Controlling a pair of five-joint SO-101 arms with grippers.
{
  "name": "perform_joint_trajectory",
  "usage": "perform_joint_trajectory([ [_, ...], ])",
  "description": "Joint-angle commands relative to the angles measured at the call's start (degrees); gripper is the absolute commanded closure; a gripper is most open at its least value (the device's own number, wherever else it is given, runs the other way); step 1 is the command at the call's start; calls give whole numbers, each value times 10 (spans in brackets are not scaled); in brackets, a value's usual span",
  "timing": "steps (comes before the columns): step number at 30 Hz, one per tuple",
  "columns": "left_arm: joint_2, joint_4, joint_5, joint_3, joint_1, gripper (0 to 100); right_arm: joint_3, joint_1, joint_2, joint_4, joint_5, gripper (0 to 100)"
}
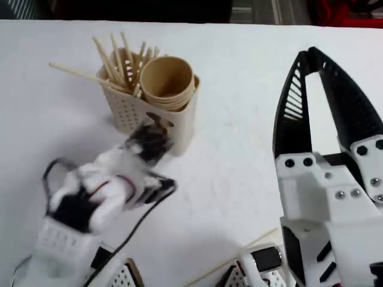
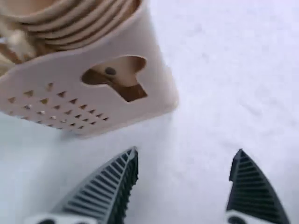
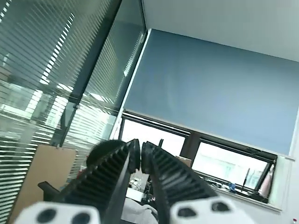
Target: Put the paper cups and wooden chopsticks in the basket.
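Right, I see the basket [image 1: 179, 125] at eleven o'clock on the counter [image 1: 239, 119], paper cups [image 1: 167, 81] and wooden chopsticks [image 1: 116, 60] inside; my left gripper [image 2: 187, 155] gapes empty beside it, my right gripper [image 3: 140, 148] is closed, empty.

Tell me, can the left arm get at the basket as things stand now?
Probably yes. The left gripper is open and faces the basket from close by. Between them I see just a strip of table, so nothing seems to stand in the way.

Office: window blinds [image 3: 32, 88], roller shade [image 3: 210, 88]
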Motion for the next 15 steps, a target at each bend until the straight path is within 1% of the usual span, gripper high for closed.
perform_joint_trajectory([
  [1,101,6,0,-49,68,675,-4,22,3,-11,5,979],
  [6,195,5,2,-49,152,675,-4,43,2,-19,3,979],
  [12,305,3,2,-51,213,676,-4,67,3,-23,3,979],
  [15,356,-25,2,-50,237,677,-4,69,3,-23,3,979],
])
